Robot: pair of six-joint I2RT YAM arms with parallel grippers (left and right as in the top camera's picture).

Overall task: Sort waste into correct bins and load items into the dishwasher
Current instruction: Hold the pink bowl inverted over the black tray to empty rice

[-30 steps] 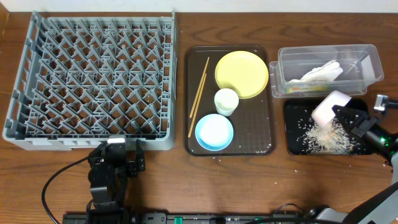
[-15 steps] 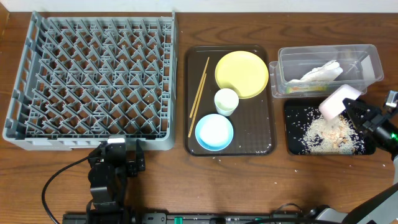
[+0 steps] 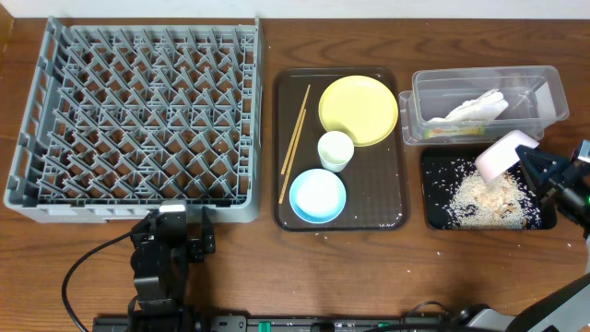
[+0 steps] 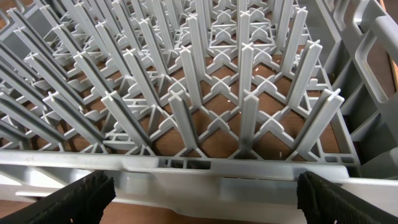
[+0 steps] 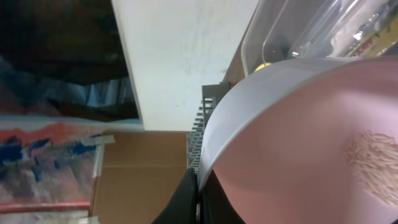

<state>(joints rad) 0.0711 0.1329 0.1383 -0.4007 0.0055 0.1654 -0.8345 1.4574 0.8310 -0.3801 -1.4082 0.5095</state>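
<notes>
Clamped by its rim in the right tool [image 3: 528, 160], the bowl [image 3: 502, 155] tilts above the black tray's [image 3: 435, 184] far right; that thin grip may slip, or clinging rice [image 5: 372, 163] hit the worktop [image 3: 369, 267]; left tool [image 4: 202, 190] open.

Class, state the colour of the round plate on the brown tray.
Yellow. The plate shows best in the overhead view.

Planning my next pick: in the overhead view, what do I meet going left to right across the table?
dish rack → chopsticks → yellow plate → clear tub. Things sharing a span with these are left out.
</notes>
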